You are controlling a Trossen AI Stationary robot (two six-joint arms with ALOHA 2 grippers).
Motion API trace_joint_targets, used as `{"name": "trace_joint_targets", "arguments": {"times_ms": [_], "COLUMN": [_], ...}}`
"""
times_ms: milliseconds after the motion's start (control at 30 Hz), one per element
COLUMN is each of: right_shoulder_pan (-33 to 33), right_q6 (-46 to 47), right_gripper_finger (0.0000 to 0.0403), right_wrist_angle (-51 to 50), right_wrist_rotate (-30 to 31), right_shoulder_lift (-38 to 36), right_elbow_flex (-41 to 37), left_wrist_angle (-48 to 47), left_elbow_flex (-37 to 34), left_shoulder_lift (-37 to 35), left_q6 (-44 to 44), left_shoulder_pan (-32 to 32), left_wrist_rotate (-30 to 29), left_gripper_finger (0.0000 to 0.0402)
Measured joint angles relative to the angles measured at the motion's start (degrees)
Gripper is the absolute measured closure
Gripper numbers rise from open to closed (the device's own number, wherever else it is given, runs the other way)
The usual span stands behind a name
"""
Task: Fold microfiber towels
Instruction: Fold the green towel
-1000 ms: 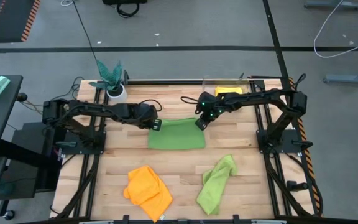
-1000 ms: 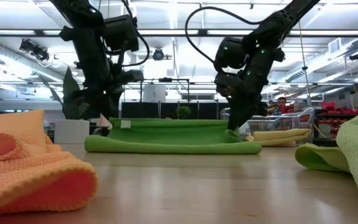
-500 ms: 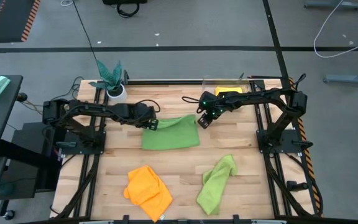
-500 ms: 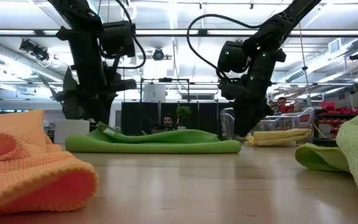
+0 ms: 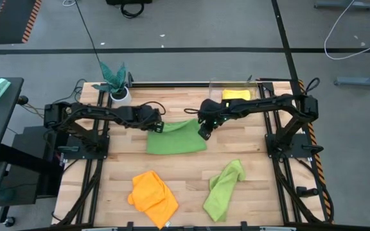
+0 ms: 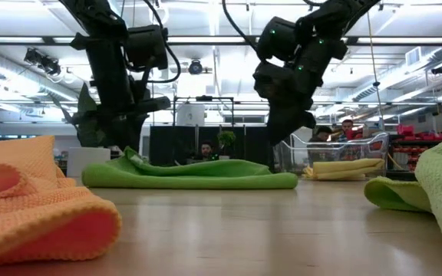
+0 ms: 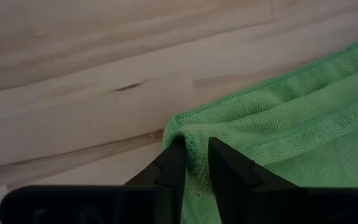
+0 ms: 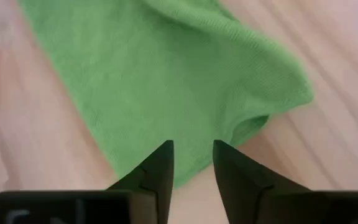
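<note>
Folding is the job here, and the green towel (image 5: 176,136) in the middle of the table (image 5: 249,192) looks folded over once, with one more fold likely to come. To do it well, I think each gripper should take one corner on the same side, lift both up level, and lay them down on the other edge so the sides line up with no lumps. The left gripper (image 7: 194,163) is down at the towel's left back corner. Its fingers are a little way apart, with a small bump of green cloth between them, so it looks like a loose pinch and not a tight one. The right gripper (image 8: 191,165) hangs above the towel's right back corner. Its fingers are apart, it holds nothing, and it does not touch the cloth. The orange towel (image 5: 154,196) and the other green towel (image 5: 224,186) lie bunched up near the front of the table. The yellow towel (image 5: 236,94) sits at the back right.
</note>
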Motion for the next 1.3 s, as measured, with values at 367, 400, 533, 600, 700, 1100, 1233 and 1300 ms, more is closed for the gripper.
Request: {"name": "trace_joint_targets", "arguments": {"times_ms": [367, 400, 533, 600, 700, 1100, 1233, 1300], "right_shoulder_pan": [-1.4, -1.4, -1.7, -1.8, -2.3, -2.7, -2.9, -2.4], "right_q6": [-0.7, -0.5, -0.1, -0.1, 0.4, 1.5, 1.5, 1.6], "right_gripper_finger": [0.0396, 0.0394, 0.0391, 0.0397, 0.0396, 0.04, 0.04, 0.04], "right_wrist_angle": [4.2, 5.1, 7.8, 7.8, 7.7, 8.3, 7.9, 7.8], "right_wrist_rotate": [-1.3, -1.4, -1.3, -1.3, -1.0, -0.5, -0.6, -0.5], "right_shoulder_lift": [6.6, 7.4, 10.1, 11.4, 13.4, 14.0, 14.7, 15.1], "right_elbow_flex": [0.2, 0.2, 0.5, 0.9, 1.0, 1.1, 1.2, 1.2], "left_wrist_angle": [2.7, 2.7, 2.8, 2.8, 2.4, 1.8, 1.9, 2.2], "left_elbow_flex": [0.0, 0.0, 0.0, 0.0, 0.0, 0.1, 0.1, 0.1], "left_shoulder_lift": [0.0, 0.0, 0.0, 0.0, 0.0, -2.7, -4.7, -5.6], "left_q6": [0.0, 0.0, 0.0, 0.0, 0.2, 3.2, 4.4, 5.0], "left_shoulder_pan": [0.5, 0.5, 0.5, 0.5, 1.0, 7.9, 9.9, 11.0], "left_wrist_rotate": [0.2, 0.2, 0.2, 0.2, 0.2, -0.6, -0.7, -0.7], "left_gripper_finger": [0.0306, 0.0306, 0.0305, 0.0305, 0.0307, 0.0305, 0.0307, 0.0306]}}
